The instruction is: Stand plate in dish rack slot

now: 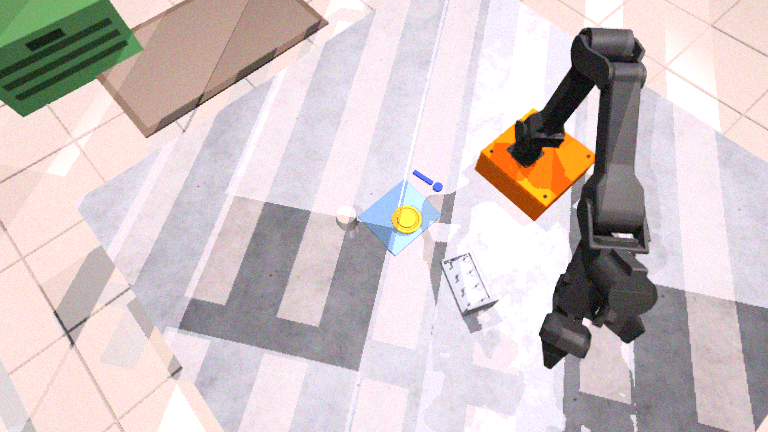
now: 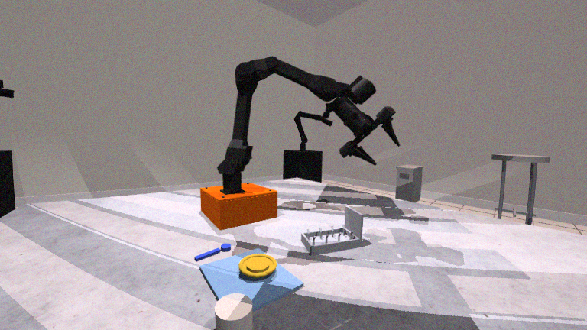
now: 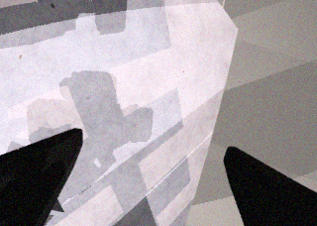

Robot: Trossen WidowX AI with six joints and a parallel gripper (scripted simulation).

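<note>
Plate on mat; rack beside.

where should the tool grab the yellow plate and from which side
Take the plate by its raised rim, coming down from above with one finger inside the lip and one outside. It lies flat on the blue mat, so only the rim offers an edge. The open tool hangs high, far off beyond the dish rack.
</note>
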